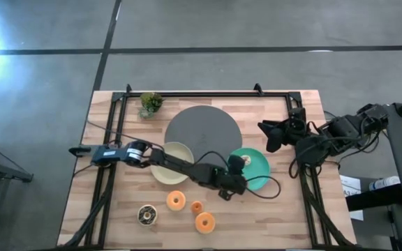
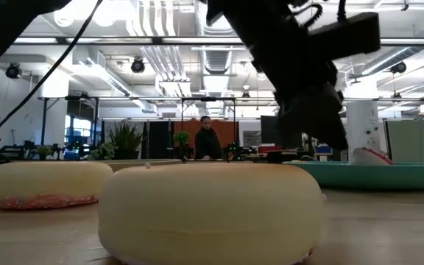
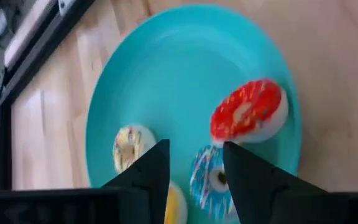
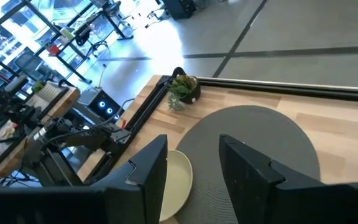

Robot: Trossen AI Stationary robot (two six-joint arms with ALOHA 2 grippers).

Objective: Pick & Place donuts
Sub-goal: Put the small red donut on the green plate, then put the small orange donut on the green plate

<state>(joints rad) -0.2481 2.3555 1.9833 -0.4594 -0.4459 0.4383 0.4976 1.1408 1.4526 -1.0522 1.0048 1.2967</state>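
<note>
Left wrist view looks down between parted, empty fingers of the left gripper (image 3: pixel 194 165) at the teal plate (image 3: pixel 166 68), where a blue donut (image 3: pixel 209 180) lies directly beneath. Four donuts (image 1: pixel 176 201) remain on the table, nearer this arm; the right gripper (image 1: pixel 271 136) waits open, empty.

Four donuts (image 1: pixel 176 201) lie on the bare table; four more (image 3: pixel 248 111) on the one teal plate (image 3: pixel 166 68); one cream plate (image 1: pixel 175 155); one grey disc (image 1: pixel 202 130); one small plant (image 1: pixel 150 104).
</note>
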